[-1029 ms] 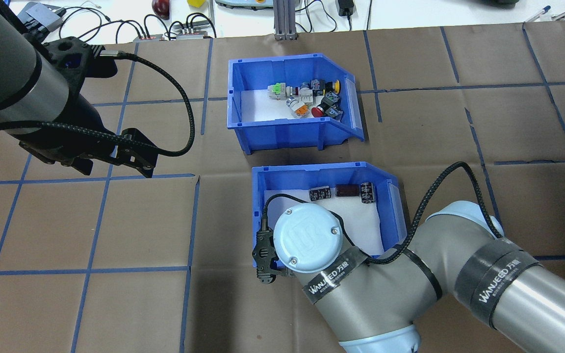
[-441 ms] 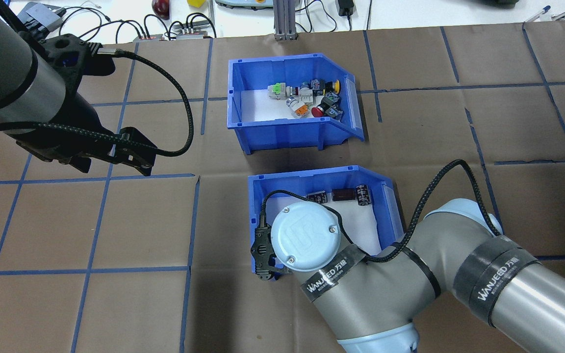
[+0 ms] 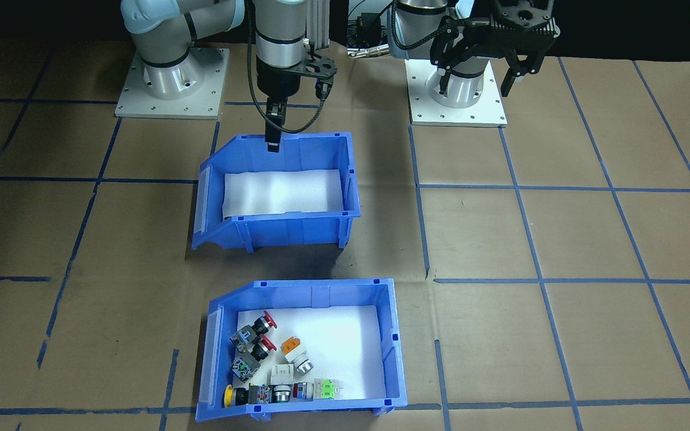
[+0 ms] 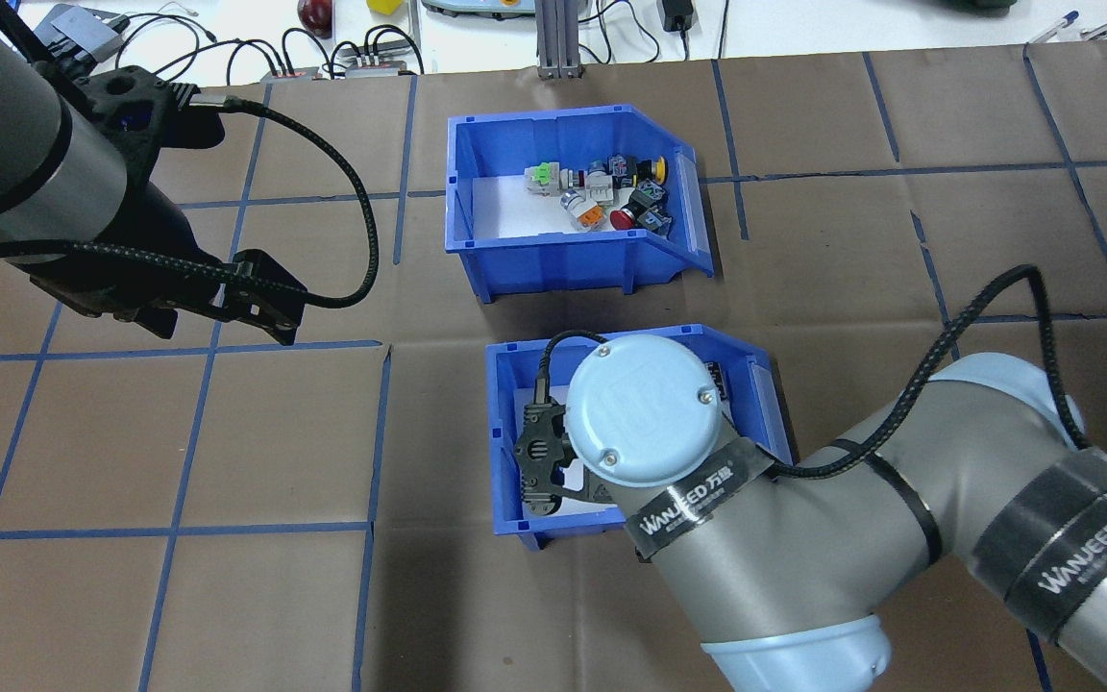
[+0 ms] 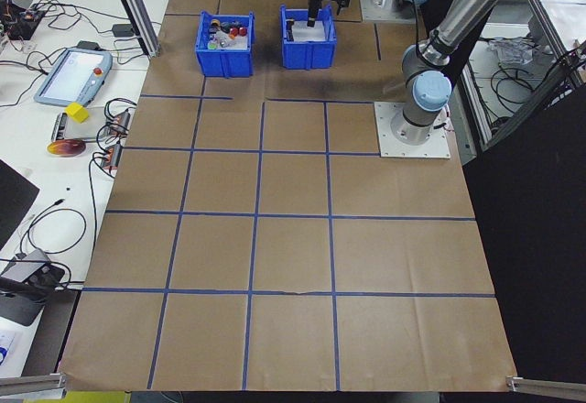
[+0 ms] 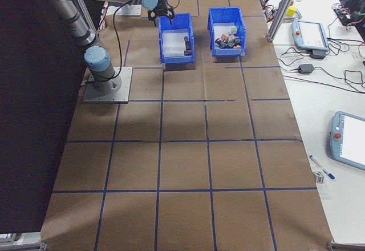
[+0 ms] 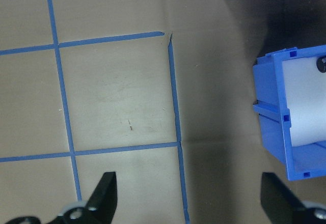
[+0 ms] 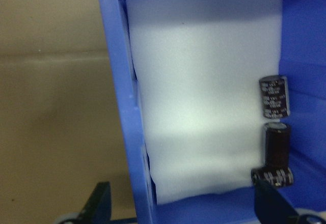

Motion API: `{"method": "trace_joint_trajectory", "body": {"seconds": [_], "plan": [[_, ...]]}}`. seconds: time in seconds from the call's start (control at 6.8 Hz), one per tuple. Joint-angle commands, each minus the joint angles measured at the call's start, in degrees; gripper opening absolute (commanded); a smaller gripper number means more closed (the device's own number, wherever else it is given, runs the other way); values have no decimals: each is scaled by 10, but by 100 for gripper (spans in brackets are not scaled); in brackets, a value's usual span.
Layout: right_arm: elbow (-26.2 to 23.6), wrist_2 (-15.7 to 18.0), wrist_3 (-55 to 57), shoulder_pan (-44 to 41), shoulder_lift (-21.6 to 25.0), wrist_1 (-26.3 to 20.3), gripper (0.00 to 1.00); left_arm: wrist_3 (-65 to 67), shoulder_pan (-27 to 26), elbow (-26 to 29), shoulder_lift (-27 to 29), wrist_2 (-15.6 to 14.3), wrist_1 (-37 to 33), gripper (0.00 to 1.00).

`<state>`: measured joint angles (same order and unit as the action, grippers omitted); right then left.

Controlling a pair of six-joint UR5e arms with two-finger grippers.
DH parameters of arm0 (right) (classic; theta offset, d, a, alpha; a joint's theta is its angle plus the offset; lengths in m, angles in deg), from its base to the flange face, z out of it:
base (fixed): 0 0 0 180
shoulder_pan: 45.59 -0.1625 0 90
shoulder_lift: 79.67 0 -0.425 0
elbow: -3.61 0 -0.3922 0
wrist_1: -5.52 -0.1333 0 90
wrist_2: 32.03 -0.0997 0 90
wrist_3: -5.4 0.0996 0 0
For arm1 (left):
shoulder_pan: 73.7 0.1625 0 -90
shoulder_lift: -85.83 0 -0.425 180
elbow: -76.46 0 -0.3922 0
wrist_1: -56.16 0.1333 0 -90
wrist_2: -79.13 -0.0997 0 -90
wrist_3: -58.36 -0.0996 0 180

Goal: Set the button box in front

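I see the button box point(image 4: 573, 197) sitting toward the table's far edge from the robot, well apart from both grippers. My right gripper point(image 8: 186, 203) hovers over the capacitor bin point(image 4: 505, 452), fingers spread wide with one fingertip on each side of the bin's side wall, gripping nothing. My left gripper point(image 7: 201, 203) hangs open and empty over bare brown table point(image 7: 117, 102), off to the left of both bins. I count two blue bins, three dark capacitors point(image 8: 275, 98) lying along one wall, and roughly eight switches point(image 3: 264, 326) clustered in the button box.
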<state>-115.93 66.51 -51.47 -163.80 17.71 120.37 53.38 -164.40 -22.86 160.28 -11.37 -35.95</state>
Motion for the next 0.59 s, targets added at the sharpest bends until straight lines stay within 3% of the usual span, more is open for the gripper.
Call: {"method": "trace_joint_trajectory", "body": {"seconds": [0.0, 0.44], "plan": [[24, -6, 10, 104, 23, -51, 100, 0, 0, 0, 0, -2, 0, 99], [77, -8, 227, 193, 19, -53, 100, 0, 0, -1, 1, -2, 0, 99]]}}
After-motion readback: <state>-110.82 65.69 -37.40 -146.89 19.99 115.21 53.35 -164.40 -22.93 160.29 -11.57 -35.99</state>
